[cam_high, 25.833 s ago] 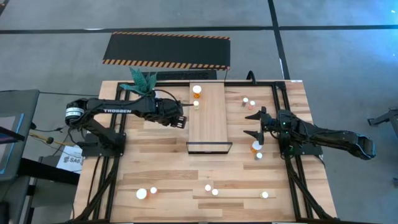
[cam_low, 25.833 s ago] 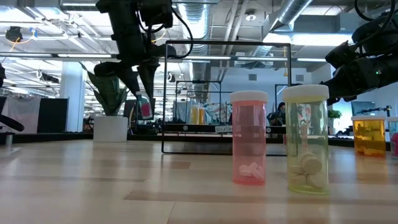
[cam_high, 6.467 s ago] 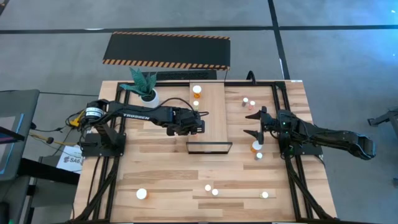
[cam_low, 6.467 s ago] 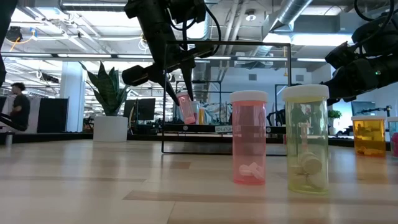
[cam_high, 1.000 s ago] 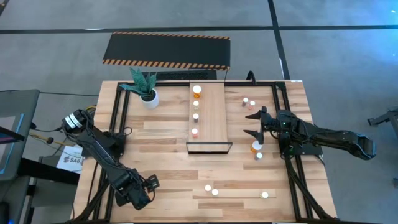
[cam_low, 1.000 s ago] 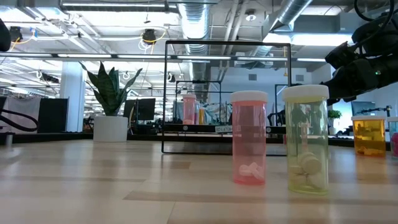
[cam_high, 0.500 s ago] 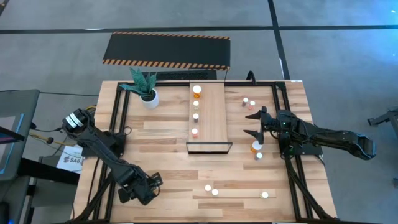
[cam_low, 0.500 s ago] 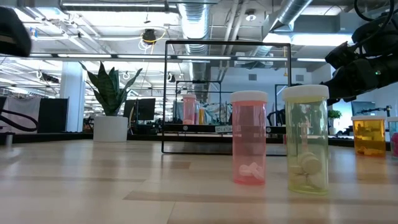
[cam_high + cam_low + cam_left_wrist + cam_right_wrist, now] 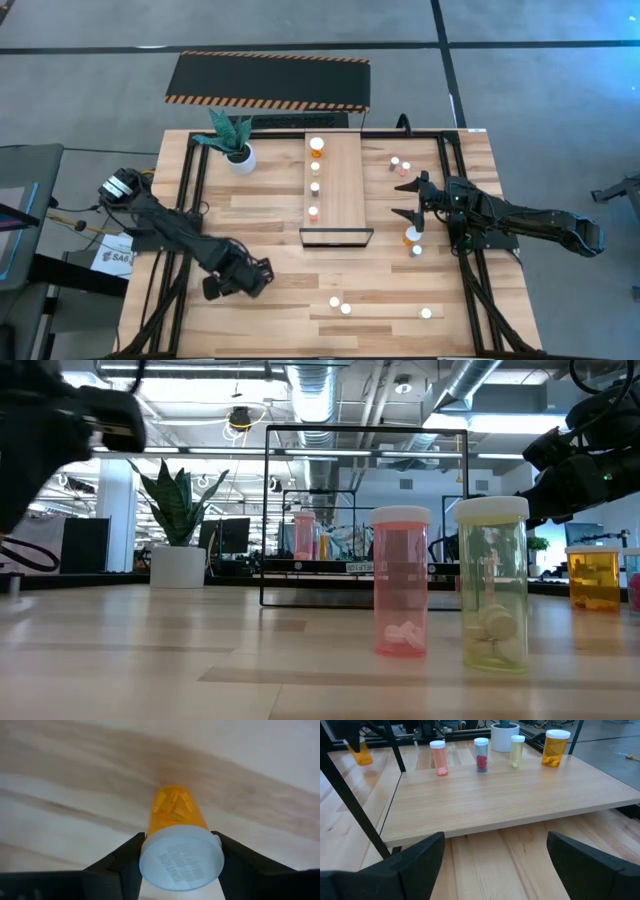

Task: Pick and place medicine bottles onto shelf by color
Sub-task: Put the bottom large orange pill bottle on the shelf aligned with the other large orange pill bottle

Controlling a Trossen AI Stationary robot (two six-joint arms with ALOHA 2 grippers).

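Left wrist view: left pincer (image 9: 180, 865) clamped on orange bottle (image 9: 177, 827).
Transport step; next, carry to shelf (image 9: 338, 185), beside orange one (image 9: 316, 146). Right pincer (image 9: 412, 198) apart.

We look straight down on the whole desk (image 9: 260, 230) from above, and level across it from the near edge. Both views share the shelf (image 9: 340, 190). The wrist cameras sit close behind their grippers.

Left end effector (image 9: 262, 272) clamped, over table's front-left; right end effector (image 9: 409, 199) spread.
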